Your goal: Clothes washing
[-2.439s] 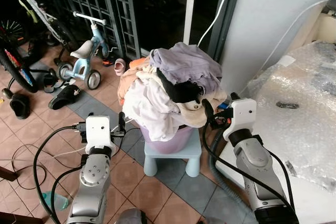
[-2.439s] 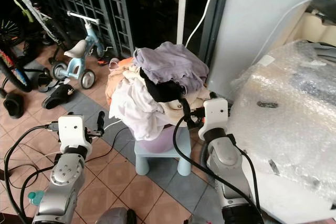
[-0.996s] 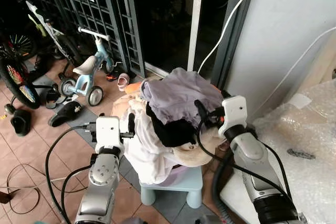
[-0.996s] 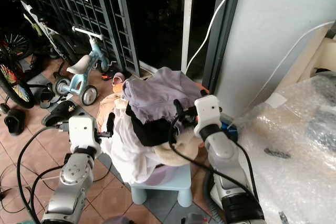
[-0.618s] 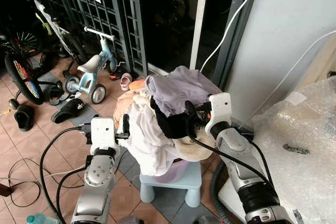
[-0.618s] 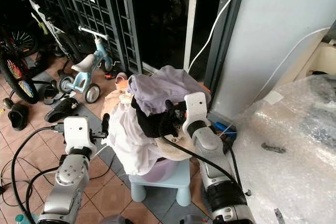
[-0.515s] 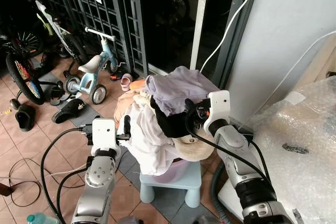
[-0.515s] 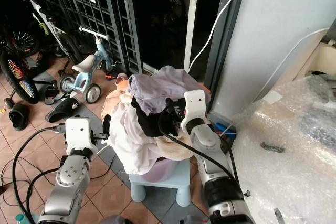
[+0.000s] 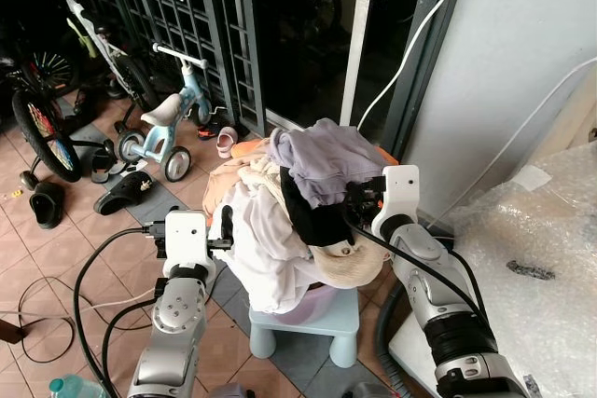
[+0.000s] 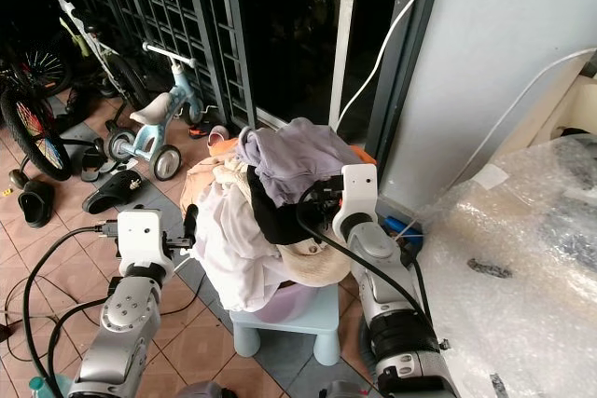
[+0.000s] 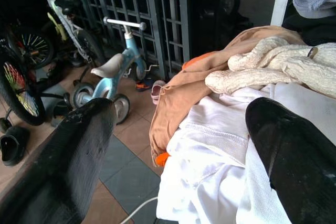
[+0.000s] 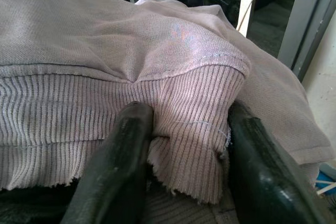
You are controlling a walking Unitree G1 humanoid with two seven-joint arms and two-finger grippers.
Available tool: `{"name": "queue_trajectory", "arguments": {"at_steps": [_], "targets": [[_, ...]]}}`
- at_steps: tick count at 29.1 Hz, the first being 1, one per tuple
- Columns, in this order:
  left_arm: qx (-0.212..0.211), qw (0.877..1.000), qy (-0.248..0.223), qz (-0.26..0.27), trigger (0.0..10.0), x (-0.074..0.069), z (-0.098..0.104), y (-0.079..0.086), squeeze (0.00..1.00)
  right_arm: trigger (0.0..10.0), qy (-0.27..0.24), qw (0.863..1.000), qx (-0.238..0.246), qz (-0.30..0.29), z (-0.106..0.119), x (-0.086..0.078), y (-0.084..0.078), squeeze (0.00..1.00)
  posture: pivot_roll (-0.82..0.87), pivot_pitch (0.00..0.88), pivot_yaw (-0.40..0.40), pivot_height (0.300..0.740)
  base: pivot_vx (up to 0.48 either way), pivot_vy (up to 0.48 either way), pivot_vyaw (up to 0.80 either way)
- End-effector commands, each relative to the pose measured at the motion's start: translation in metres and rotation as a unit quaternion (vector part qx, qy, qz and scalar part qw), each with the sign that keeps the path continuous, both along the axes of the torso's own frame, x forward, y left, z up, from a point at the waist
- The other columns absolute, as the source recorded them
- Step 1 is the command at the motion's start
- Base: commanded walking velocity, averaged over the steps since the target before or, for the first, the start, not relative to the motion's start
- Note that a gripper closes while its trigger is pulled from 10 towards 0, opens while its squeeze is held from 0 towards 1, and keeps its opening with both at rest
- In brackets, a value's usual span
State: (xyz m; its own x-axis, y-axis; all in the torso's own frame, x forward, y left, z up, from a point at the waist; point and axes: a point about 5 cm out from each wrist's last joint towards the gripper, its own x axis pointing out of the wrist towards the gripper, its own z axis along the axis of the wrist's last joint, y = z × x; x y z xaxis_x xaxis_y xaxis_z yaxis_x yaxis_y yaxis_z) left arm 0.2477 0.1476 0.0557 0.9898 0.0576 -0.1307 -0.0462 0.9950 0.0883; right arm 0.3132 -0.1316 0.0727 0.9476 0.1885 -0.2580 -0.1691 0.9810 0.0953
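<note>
On top of a little blue stool (image 9: pixel 308 317) sits our laundry pile (image 9: pixel 280 212), stuffed into a purple tub (image 9: pixel 312 300) so full that the clothes spill over every side. A lilac sweatshirt (image 9: pixel 322 157) crowns the heap, with something black (image 9: pixel 312 216) under it, white stuff hanging down our left side and a cream knit at the front.

So we're at the grab-a-garment step. Our right gripper (image 12: pixel 181 145) is pushed into the top of the pile from the right, and the wrist view shows the ribbed hem of the sweatshirt bunched between its two fingers (image 12: pixel 118 150). The fingers sit at a medium spread with cloth between them, but we can't tell if they've actually pinched it or are just resting around the fold. Our left gripper (image 11: pixel 178 129) is spread wide and holds nothing, hovering just beside the white shirt (image 11: pixel 205 171) on the left flank of the heap.

Next move, we reckon: close the right fingers firmly on that hem and lift straight up, so only the sweatshirt peels off. The bubble-wrapped machine (image 9: pixel 532 258) on our right looks like where it's headed.

Worry: the pile is top-heavy on a small stool, so a sideways tug could drag the lot onto the tiles (image 9: pixel 56 258).
</note>
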Motion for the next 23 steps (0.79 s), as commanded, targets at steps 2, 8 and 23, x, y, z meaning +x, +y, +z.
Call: {"name": "queue_trajectory", "arguments": {"at_steps": [2,8,23], "targets": [[0.006,1.0,0.0,-0.002,10.0,0.002,0.001,-0.001,0.0,0.0,0.01,1.0,0.004,-0.009,0.0,0.002,-0.002,0.0,-0.04,0.0,0.033,0.74,0.0,0.0,0.0],[0.005,1.0,0.0,-0.001,10.0,0.003,0.001,-0.002,0.0,0.0,-0.02,0.999,0.028,-0.002,0.01,0.004,0.002,0.0,-0.04,0.0,0.033,0.74,0.0,0.0,0.0],[-0.014,1.0,0.003,-0.001,10.0,0.007,0.002,-0.008,0.0,0.0,-0.188,0.966,0.177,0.014,0.089,-0.002,-0.002,0.0,-0.05,0.0,0.041,0.74,0.0,0.0,0.0]]}}
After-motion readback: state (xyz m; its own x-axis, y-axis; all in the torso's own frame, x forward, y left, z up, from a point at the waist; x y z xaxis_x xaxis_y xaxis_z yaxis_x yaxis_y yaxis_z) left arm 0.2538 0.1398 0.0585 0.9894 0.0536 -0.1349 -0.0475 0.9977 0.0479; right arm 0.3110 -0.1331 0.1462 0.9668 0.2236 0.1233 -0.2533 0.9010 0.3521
